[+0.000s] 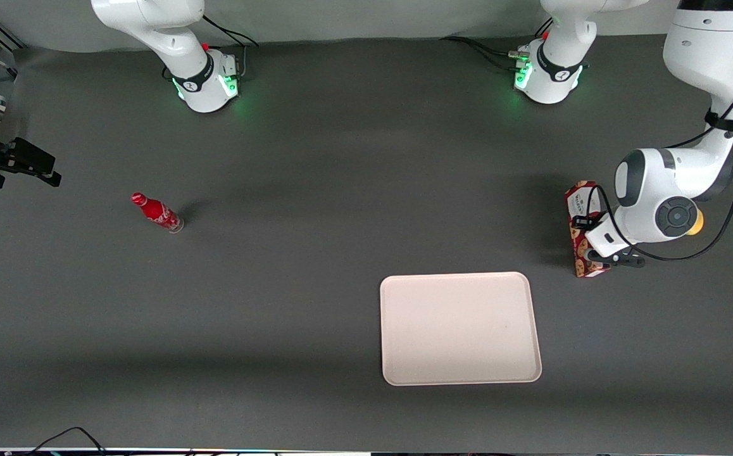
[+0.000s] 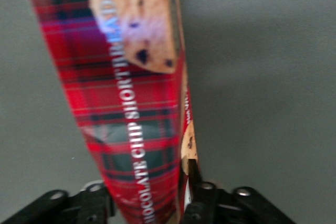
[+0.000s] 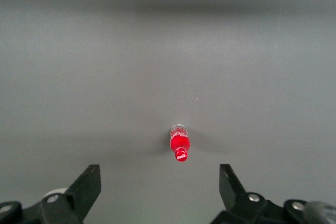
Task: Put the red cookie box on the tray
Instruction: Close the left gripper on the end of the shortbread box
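Between our gripper's [image 2: 149, 203] two black fingers [image 2: 195, 182] sits the red cookie box [image 2: 131, 108], and the wrist view shows them pressed against its narrow sides near one end, so we read the grip as clamped on the carton. From the front, our gripper [image 1: 594, 244] and the box [image 1: 583, 225] are at the working arm's end of the table, just beside the tray's [image 1: 398, 373] farther corner but apart from it, not yet over it.

We judge the carton light and fairly stiff along its length, though thin card will dent if squeezed hard, and its glossy print may slip. Holding near one end leaves a long overhang that could swing, so a hold nearer the middle would carry steadier.

Only the wrist view shows the tartan print, the lettering and the finger contact. Only the front view shows the tray and the box's place relative to it; the small red bottle [image 1: 157, 213] lies well apart toward the parked arm's end.
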`<control>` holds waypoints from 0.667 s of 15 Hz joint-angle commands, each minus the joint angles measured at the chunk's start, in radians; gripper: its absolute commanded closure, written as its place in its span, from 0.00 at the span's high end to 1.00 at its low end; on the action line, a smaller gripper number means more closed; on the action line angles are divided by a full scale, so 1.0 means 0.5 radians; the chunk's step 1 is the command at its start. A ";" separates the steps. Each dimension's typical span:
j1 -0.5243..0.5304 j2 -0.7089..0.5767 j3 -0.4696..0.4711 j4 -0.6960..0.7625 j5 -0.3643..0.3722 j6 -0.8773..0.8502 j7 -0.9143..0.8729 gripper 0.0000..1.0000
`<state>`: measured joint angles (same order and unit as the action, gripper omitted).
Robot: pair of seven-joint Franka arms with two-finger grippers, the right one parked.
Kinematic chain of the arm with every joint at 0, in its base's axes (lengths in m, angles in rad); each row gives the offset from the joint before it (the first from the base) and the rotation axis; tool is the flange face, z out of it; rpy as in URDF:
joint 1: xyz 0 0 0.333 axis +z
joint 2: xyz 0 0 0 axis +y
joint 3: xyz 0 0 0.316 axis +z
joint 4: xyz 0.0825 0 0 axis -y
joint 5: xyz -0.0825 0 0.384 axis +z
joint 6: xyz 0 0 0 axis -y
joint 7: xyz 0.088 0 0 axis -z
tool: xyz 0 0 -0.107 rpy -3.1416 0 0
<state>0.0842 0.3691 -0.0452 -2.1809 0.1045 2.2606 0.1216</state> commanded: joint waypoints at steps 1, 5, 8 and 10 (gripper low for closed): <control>-0.003 -0.054 0.026 -0.013 0.024 0.007 0.024 0.00; -0.006 -0.103 0.017 0.231 0.000 -0.320 -0.010 0.00; -0.015 -0.106 -0.020 0.798 -0.070 -0.911 -0.047 0.00; -0.021 -0.088 -0.072 1.142 -0.138 -1.155 -0.215 0.00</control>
<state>0.0839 0.3223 -0.0508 -1.8537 0.0729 1.8807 0.1060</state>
